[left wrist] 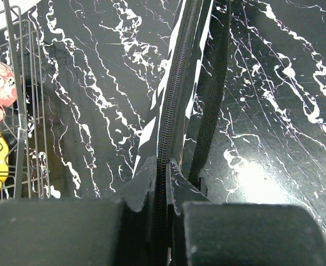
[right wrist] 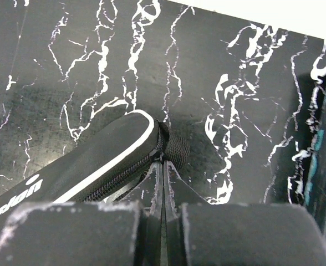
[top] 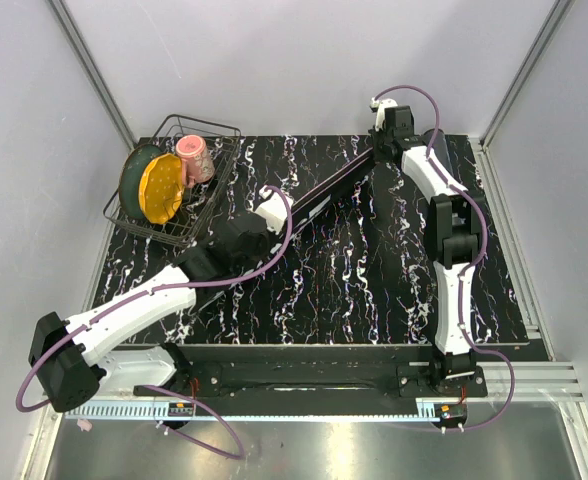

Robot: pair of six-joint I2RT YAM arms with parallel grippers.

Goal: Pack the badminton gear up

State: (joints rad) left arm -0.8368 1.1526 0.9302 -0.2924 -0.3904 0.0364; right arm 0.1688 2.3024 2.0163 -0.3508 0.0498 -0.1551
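Note:
The black bag (top: pixel 324 190) with white trim lies stretched across the table between my two grippers. My left gripper (top: pixel 274 207) holds it near its middle. In the left wrist view that gripper (left wrist: pixel 162 163) is shut on the bag's zipper edge (left wrist: pixel 174 83), and a black webbing strap (left wrist: pixel 213 100) runs beside it. My right gripper (top: pixel 377 137) is at the bag's far end. In the right wrist view its tips (right wrist: pixel 163 164) are shut at the zipper slider, beside the rounded bag end (right wrist: pixel 96 160) and a webbing loop (right wrist: pixel 178 147).
A wire basket (top: pixel 202 123) stands at the back left, holding a pink cup (top: pixel 194 158), a yellow plate (top: pixel 161 188) and a green plate (top: pixel 134 172). It is close to the left gripper's left side (left wrist: pixel 19 111). A dark object with teal marks (right wrist: pixel 324 149) stands right of the right gripper.

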